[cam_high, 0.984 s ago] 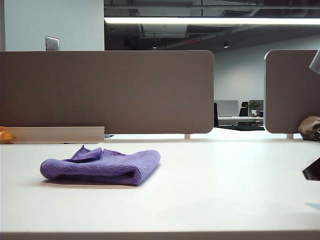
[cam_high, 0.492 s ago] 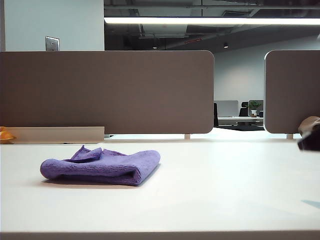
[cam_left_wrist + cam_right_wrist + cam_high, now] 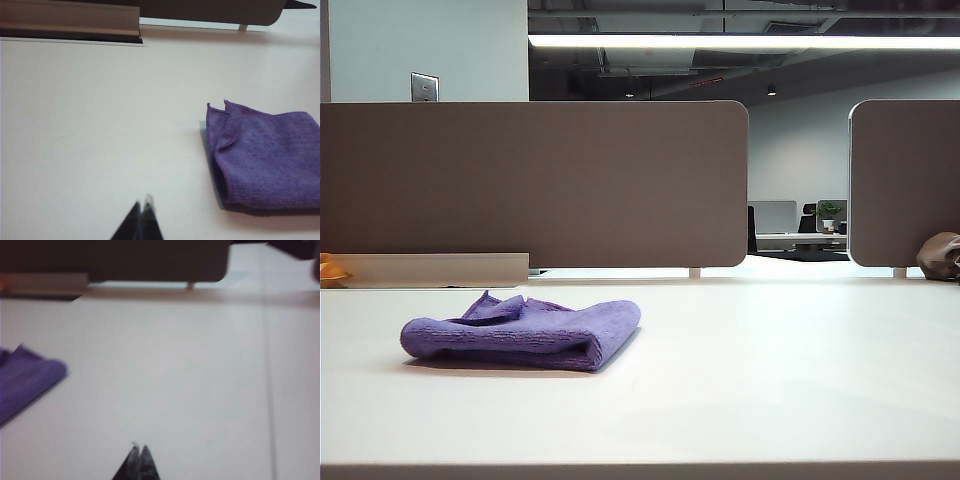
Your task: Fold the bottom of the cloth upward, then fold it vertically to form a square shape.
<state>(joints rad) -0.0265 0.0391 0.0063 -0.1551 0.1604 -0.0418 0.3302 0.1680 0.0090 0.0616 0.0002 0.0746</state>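
The purple cloth [image 3: 525, 332] lies folded into a thick, roughly square bundle on the left half of the white table, with loose corners sticking up at its back. It also shows in the left wrist view, cloth [image 3: 267, 152], and at the edge of the right wrist view, cloth [image 3: 25, 380]. My left gripper [image 3: 142, 202] is shut with nothing in it, hovering over bare table well apart from the cloth. My right gripper [image 3: 139, 447] is shut and empty too, far from the cloth. Neither gripper appears in the exterior view.
Brown partition panels [image 3: 535, 180] stand along the table's far edge, with a second one [image 3: 905, 180] at the right. A pale rail [image 3: 430, 268] runs at the back left beside an orange object [image 3: 330, 270]. A brown lump [image 3: 940, 255] sits at the back right.
The right arm, seen at the exterior view's right edge a second ago, has drawn back out of that view. The cloth has not moved.
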